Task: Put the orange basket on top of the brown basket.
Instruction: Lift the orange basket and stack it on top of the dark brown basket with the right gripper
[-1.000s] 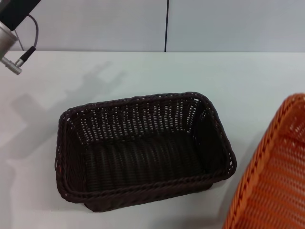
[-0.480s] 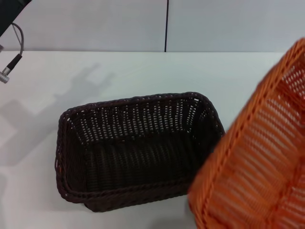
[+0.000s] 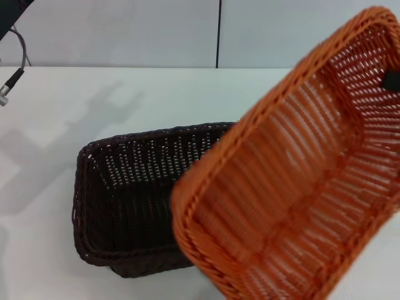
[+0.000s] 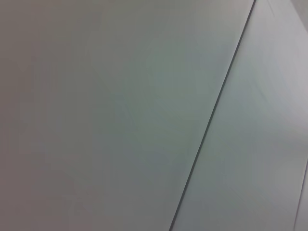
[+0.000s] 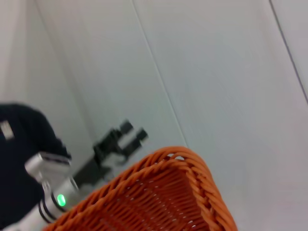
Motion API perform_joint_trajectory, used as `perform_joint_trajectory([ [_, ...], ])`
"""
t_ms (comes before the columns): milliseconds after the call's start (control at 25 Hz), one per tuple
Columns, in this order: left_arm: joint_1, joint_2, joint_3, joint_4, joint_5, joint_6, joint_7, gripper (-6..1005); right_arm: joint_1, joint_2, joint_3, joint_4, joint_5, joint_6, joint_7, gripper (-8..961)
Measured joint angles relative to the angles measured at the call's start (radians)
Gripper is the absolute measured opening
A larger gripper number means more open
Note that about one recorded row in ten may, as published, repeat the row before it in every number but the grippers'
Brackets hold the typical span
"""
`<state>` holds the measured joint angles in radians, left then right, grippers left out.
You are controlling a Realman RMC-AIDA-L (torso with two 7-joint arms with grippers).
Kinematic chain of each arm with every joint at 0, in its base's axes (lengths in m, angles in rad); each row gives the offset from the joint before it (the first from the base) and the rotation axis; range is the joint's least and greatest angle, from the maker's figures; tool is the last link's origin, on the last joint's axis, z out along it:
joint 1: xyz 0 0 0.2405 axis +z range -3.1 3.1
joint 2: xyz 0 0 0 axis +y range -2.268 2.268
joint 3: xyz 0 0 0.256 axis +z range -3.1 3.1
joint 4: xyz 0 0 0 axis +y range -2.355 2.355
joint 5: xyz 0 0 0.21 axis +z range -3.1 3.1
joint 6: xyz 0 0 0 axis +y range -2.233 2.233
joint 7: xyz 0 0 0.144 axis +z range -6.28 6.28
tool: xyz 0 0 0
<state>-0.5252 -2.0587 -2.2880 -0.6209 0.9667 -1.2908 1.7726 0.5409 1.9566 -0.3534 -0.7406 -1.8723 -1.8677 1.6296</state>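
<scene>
The orange basket (image 3: 294, 187) hangs tilted in the air, its open side facing me, and covers the right part of the brown basket (image 3: 125, 200), which stands on the white table. My right gripper (image 3: 392, 81) shows only as a dark piece inside the orange basket, against its right end wall, where it holds the basket. The right wrist view shows the orange basket's braided rim (image 5: 192, 178). My left arm (image 3: 9, 19) is raised at the far left, away from both baskets. Its gripper (image 5: 134, 130) shows far off in the right wrist view, fingers apart and empty.
The white table (image 3: 125, 100) reaches back to a pale wall (image 3: 125, 31) with a dark vertical seam. The left wrist view shows only that wall and seam (image 4: 211, 110). A cable with a metal plug (image 3: 7, 90) hangs from the left arm.
The orange basket has risen from the lower right and moved left, now overlapping the brown basket's right side. The left arm has drawn slightly further up and left. The brown basket has not moved.
</scene>
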Motion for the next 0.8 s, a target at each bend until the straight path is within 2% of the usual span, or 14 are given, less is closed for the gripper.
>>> perform_joint_trajectory([
  [80, 0.000, 0.000, 0.000, 0.000, 0.000, 0.000, 0.000, 771, -0.003, 0.018, 0.000, 0.055, 0.039, 0.011, -0.036, 148],
  [120, -0.007, 0.002, 0.000, 0.000, 0.008, 0.018, 0.000, 771, -0.004, 0.033, 0.001, 0.123, 0.079, 0.028, -0.078, 148],
  [160, -0.011, 0.002, 0.001, 0.000, 0.019, 0.023, 0.000, 771, -0.004, 0.033, 0.001, 0.123, 0.079, 0.028, -0.078, 148],
  [360, -0.028, 0.004, 0.004, 0.000, 0.041, 0.037, 0.001, 771, -0.003, 0.070, 0.003, 0.279, 0.172, 0.075, -0.180, 148],
  [520, -0.044, 0.005, 0.006, 0.000, 0.041, 0.051, 0.001, 771, 0.012, 0.110, 0.002, 0.430, 0.202, 0.136, -0.281, 148],
  [560, -0.044, 0.005, 0.006, 0.000, 0.041, 0.051, 0.001, 771, 0.012, 0.110, 0.002, 0.430, 0.202, 0.136, -0.281, 148],
  [720, -0.056, 0.003, 0.001, 0.002, 0.041, 0.060, 0.000, 770, 0.029, 0.118, 0.017, 0.617, 0.215, 0.174, -0.398, 148],
  [800, -0.058, 0.003, 0.001, 0.004, 0.041, 0.062, 0.000, 770, 0.030, 0.119, 0.021, 0.643, 0.216, 0.180, -0.413, 148],
])
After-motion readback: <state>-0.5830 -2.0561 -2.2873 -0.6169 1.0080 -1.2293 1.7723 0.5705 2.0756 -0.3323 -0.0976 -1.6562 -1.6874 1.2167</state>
